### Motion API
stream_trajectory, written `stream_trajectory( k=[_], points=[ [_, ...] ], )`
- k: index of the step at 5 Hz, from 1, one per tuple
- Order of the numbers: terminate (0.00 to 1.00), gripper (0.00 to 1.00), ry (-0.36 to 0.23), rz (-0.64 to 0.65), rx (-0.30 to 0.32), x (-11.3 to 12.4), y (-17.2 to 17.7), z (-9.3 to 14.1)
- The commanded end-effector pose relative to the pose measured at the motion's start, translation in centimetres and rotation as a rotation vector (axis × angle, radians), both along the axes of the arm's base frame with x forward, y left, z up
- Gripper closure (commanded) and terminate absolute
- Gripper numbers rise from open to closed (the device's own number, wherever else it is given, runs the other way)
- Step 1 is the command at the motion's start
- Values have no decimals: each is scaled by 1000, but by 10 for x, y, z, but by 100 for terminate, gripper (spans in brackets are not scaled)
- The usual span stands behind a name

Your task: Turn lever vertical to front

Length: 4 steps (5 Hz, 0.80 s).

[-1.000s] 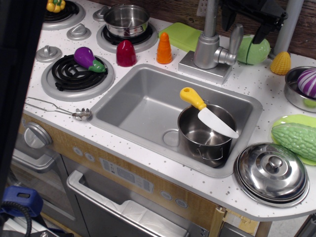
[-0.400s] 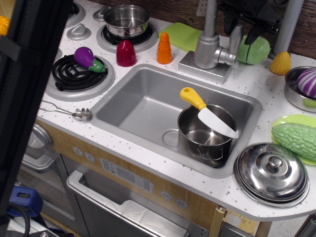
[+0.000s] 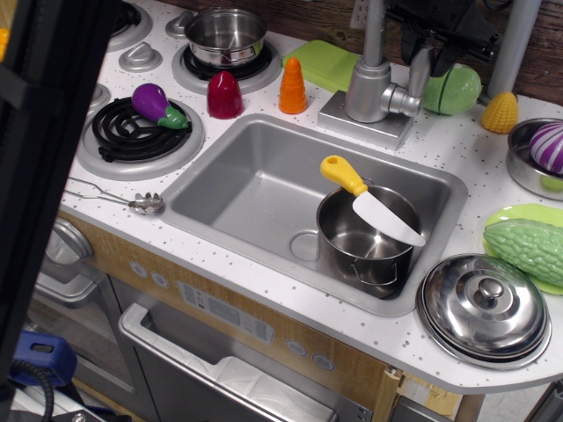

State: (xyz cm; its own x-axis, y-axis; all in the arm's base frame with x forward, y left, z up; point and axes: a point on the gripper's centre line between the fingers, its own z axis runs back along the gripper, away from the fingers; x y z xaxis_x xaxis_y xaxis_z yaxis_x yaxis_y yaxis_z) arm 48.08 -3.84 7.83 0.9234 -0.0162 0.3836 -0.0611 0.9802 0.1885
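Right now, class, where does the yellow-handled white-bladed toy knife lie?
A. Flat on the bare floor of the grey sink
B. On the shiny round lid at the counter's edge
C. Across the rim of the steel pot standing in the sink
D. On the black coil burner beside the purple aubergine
C: the yellow-handled white-bladed toy knife rests across the rim of the steel pot standing in the grey sink, handle pointing up and left.
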Motion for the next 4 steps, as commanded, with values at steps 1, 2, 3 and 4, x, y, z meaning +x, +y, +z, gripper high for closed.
stream_trajectory(
  k=[1, 2, 3, 4],
  points=[
    [0, 100, -11, 79, -45, -28, -7, 18],
    [0, 100, 2, 96, -70, -35, -5, 6],
    [0, 100, 15, 103, -102, -36, -1, -9],
    [0, 100, 13, 94, -119, -35, 2, -17]
  ],
)
